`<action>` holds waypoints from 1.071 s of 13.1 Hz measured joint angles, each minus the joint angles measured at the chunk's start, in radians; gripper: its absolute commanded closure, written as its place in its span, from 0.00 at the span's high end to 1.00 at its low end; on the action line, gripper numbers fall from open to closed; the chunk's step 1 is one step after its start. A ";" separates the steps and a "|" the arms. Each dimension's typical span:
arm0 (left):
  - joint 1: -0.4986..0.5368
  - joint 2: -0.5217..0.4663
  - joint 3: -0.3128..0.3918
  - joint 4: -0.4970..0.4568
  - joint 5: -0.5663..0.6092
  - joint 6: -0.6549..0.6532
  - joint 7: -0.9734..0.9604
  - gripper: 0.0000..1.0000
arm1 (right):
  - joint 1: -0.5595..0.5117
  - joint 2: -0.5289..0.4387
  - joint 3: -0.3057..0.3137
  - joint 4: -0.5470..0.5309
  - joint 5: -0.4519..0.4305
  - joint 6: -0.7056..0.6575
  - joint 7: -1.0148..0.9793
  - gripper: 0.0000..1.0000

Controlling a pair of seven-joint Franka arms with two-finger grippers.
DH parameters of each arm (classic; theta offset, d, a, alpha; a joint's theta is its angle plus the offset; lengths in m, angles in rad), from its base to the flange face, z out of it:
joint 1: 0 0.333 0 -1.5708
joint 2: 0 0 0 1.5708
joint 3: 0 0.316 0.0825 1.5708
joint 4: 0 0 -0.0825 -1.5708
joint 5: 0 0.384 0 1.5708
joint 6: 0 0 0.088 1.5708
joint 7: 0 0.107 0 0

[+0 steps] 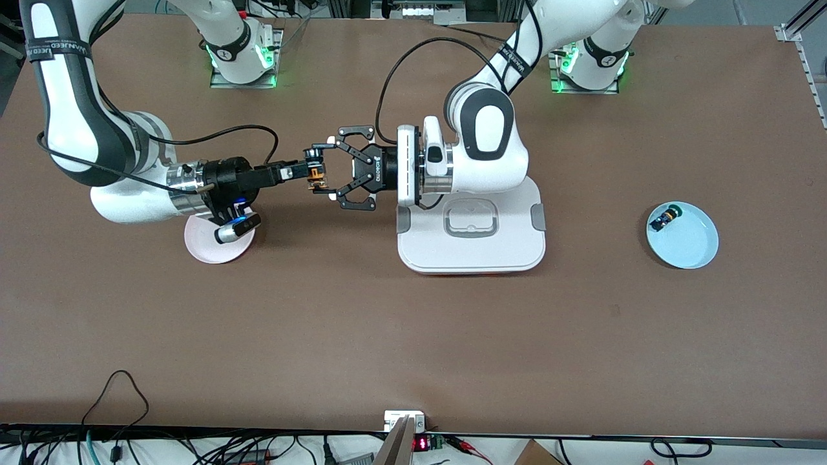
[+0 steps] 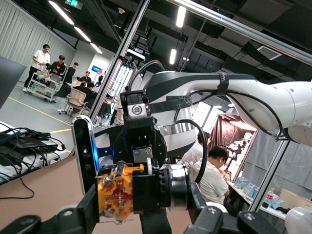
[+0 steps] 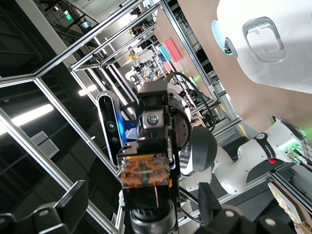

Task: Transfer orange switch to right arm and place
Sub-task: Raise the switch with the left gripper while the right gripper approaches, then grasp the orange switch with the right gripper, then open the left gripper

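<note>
Pink plate (image 1: 207, 248), toward the right arm's end from the white tray (image 1: 471, 252), is half hidden under the right arm's wrist; nothing shows on its visible part. The right gripper (image 1: 309, 170) has its jaws apart around the orange switch (image 1: 315, 172), which is in the air beside the tray. The left gripper (image 1: 331, 166) clamps the switch end to end. The left arm covers part of the tray. Toward the left arm's end, a blue plate (image 1: 694, 248) holds a small black-and-blue part (image 1: 664, 218).

The orange switch (image 1: 316, 176) — a tiny black push-button part with an orange-tan, partly translucent body (image 2: 115, 192) — is held in the air above the brown table, lying sideways, near a pink plate.
</note>
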 measured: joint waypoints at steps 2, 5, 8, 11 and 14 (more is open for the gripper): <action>0.000 0.003 0.002 0.000 0.000 0.000 0.014 0.00 | 0.000 0.002 0.000 0.000 0.000 0.000 -0.001 0.91; 0.000 0.005 0.005 0.000 0.000 0.000 0.021 0.00 | 0.001 0.006 0.000 0.000 0.000 0.000 -0.001 0.91; 0.000 0.005 0.005 0.000 0.000 0.000 0.022 0.00 | 0.002 0.013 0.000 0.002 0.000 0.000 -0.015 0.91; 0.001 0.005 0.006 0.001 0.000 0.000 0.022 0.00 | 0.003 0.036 0.000 0.038 0.000 0.000 -0.029 0.91; 0.001 0.005 0.006 0.001 0.000 0.000 0.022 0.00 | 0.012 0.056 0.000 0.053 0.000 0.000 -0.038 0.85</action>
